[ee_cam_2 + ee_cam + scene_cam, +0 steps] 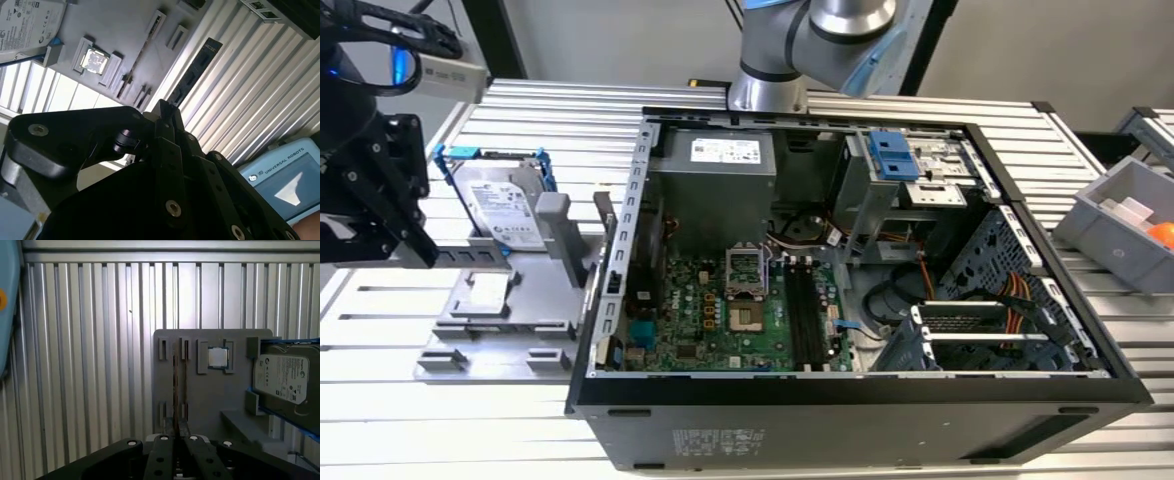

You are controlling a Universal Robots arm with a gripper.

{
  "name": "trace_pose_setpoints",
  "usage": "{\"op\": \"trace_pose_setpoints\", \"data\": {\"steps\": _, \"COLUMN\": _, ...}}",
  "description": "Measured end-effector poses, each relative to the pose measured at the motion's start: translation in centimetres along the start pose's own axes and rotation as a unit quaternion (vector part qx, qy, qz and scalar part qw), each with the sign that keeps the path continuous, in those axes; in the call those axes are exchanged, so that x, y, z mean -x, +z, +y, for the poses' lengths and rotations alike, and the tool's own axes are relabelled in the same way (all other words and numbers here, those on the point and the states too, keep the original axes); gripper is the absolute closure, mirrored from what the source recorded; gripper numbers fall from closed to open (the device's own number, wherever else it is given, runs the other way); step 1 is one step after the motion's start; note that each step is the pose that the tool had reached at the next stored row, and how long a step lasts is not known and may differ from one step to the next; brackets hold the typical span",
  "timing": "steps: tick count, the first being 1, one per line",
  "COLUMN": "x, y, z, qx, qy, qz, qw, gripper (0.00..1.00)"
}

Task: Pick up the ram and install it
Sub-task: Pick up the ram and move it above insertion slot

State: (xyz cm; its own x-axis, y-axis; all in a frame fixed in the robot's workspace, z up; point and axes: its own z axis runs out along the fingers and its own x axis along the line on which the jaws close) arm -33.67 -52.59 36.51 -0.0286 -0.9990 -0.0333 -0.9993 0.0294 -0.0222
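Ram stick (174, 385), a long, thin, flat circuit board, is held at one end by the black gripper (176, 434). The two fingers are closed onto its flat faces, with only the board's thickness left between them. In the first wrist view the ram is seen edge-on, as a thin brownish line projecting from the fingertips in front of the grey plastic fixture plate (210, 405). In the second wrist view the ram (194, 72) is seen by its dark broad face, projecting from the gripper (165, 107) in front of the ribbed aluminium table (250, 75). Whether its far end touches anything cannot be told.

In the exterior view the fixture plate (494, 315) is located near the table's (560, 110) edge at the exterior view's left, and the gripper is positioned above that edge. A silver hard drive in a blue frame (500, 205) is propped along one edge of the plate. A small square processor chip (487, 292) is seated near the plate's middle. An open black computer case (854, 410) with a green motherboard (707, 320) is placed at the table's middle, just beside the plate.
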Motion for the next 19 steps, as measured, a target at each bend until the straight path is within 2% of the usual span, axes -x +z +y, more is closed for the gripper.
{"op": "trace_pose_setpoints", "data": {"steps": 12, "x": 0.05, "y": -1.65, "z": -0.03, "qx": -0.0001, "qy": 0.0, "qz": 0.0, "qw": 1.0, "gripper": 1.0}}
{"op": "trace_pose_setpoints", "data": {"steps": 16, "x": 0.07, "y": -1.93, "z": -0.04, "qx": -0.0001, "qy": 0.0, "qz": -0.0001, "qw": 1.0, "gripper": 1.0}}
{"op": "trace_pose_setpoints", "data": {"steps": 19, "x": 0.08, "y": -1.93, "z": -0.38, "qx": 0.0001, "qy": 0.0, "qz": 0.0, "qw": 1.0, "gripper": 1.0}}
